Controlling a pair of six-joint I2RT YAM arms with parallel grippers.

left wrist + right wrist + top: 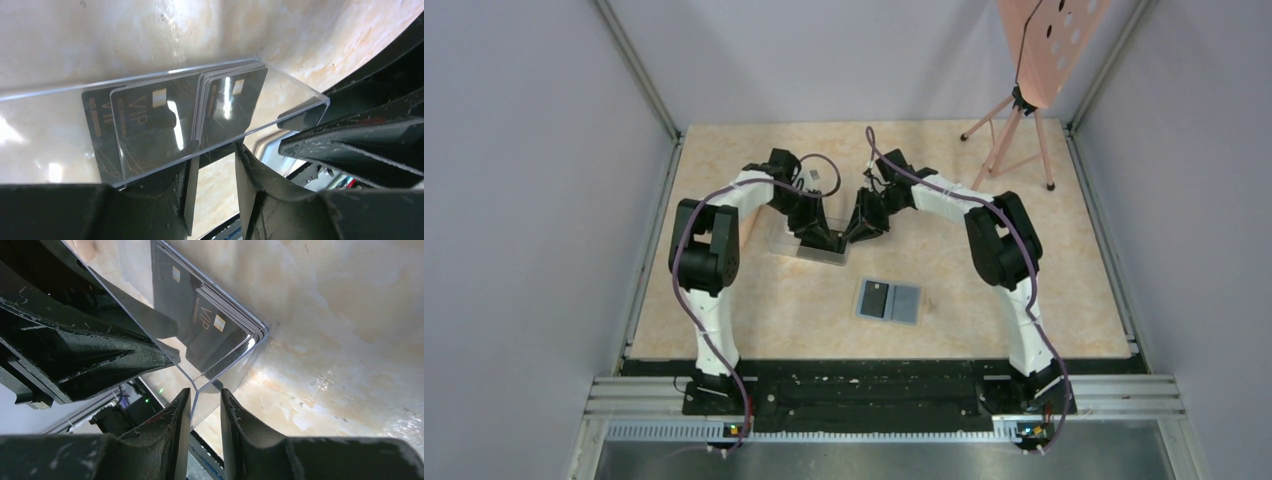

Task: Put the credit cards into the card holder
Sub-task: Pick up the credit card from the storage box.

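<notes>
Clear plastic box (786, 238) sits on the tan marbled table (1004, 300), left of centre and toward the far side, with both arms converged on its near-right end. Black credit cards (150, 125) lie flat inside the box: two overlapped cards apart from a tight stack at the end, gold "VIP" lettering and a small light chip mark legible. Left gripper (215, 156) has both fingertips at the rim of a box wall, jaws apart with table showing between them; cannot tell whether the pads press the plastic. Right gripper (205, 393) straddles the end wall at the box corner, jaws narrowed but not clenched, since a gap shows between the wall and one pad. Card holder (905, 302) lies opened flat, grey-blue inside up, nearer the arm bases and well apart from the box; a dark card lies on its left half. Neither gripper touches the holder.
</notes>
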